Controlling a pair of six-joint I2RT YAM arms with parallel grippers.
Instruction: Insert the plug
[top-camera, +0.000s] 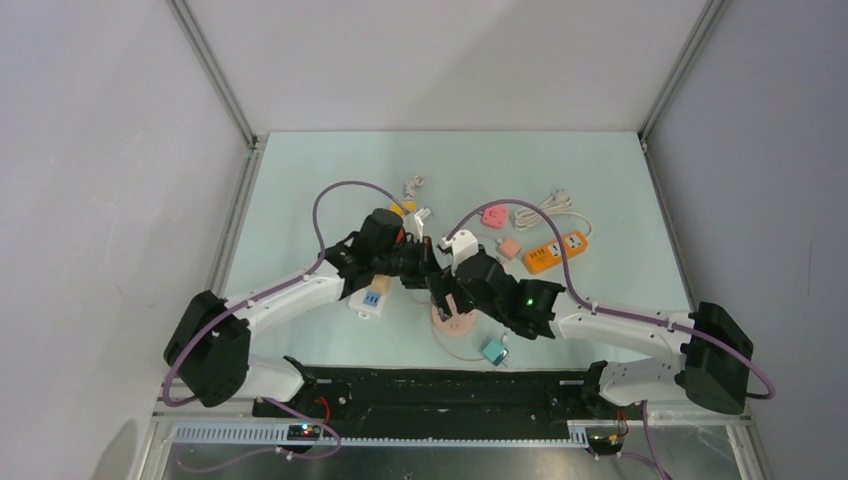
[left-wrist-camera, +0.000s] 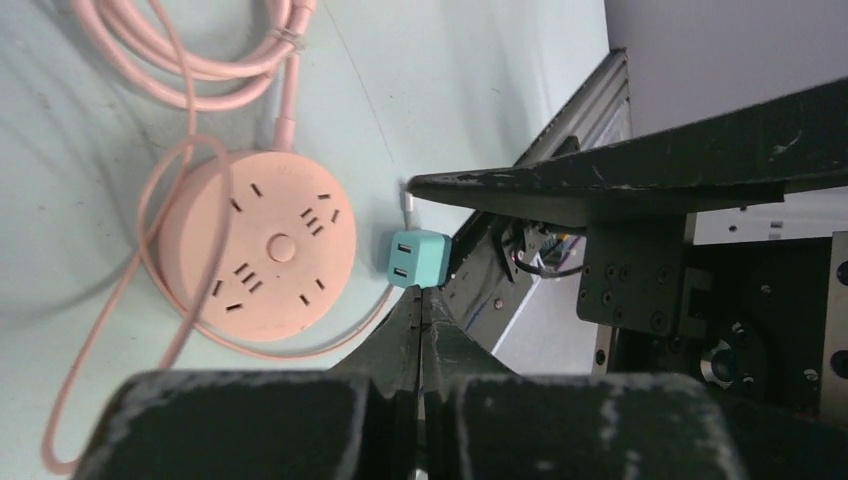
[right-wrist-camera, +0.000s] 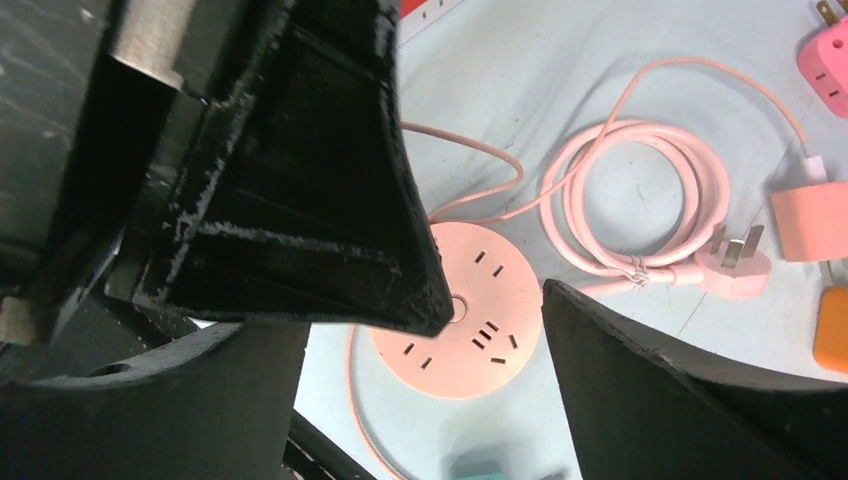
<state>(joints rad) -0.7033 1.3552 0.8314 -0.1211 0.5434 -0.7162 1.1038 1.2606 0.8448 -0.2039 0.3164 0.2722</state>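
While my right gripper (right-wrist-camera: 495, 310) hangs wide open over the round pink socket (right-wrist-camera: 450, 365), the teal plug (left-wrist-camera: 417, 258) lies just beside that socket. My left gripper (left-wrist-camera: 421, 320) is squeezed shut, empty, pointing straight at the plug, so it looks nearer.

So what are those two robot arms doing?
They're meant to push a plug into a socket. Both arms hang over the round pink socket block. The left tool is shut with nothing in it, and the right tool is open above the block. The little teal plug lies on the table beside it, not plugged in yet.
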